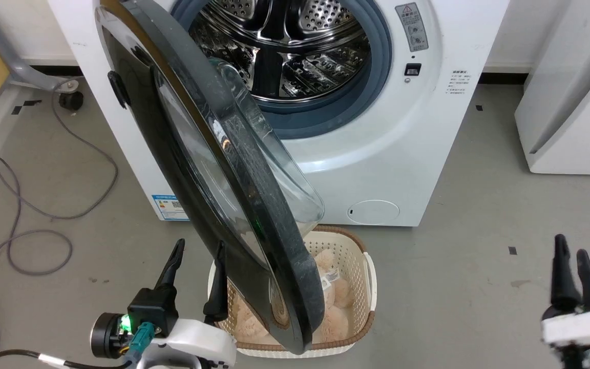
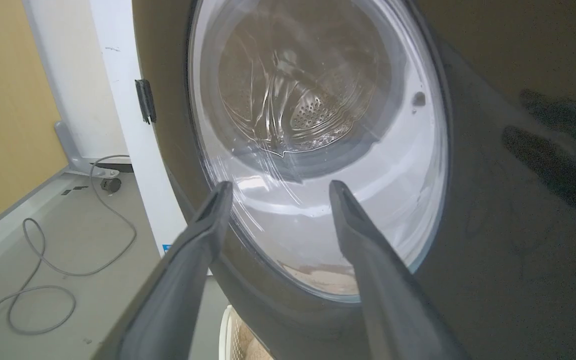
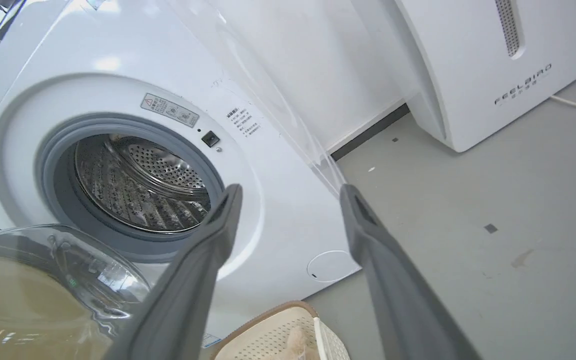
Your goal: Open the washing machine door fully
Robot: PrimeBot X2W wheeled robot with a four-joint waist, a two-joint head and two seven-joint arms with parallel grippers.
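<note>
The washing machine stands with its door swung about halfway out, hinged at the view's left, its glass bowl facing the steel drum. My left gripper is open on the door's outer side, low down, with its fingers pointing at the window. In the left wrist view the gripper frames the window of the door; I cannot tell whether a finger touches it. My right gripper hangs open at the lower right, well away from the door. The right wrist view has that gripper aimed at the machine's front.
A white wicker basket with beige plush inside sits on the floor under the door's lower edge. A white FEELBIRD appliance stands at the right. A grey cable loops over the floor at the left, near a castor.
</note>
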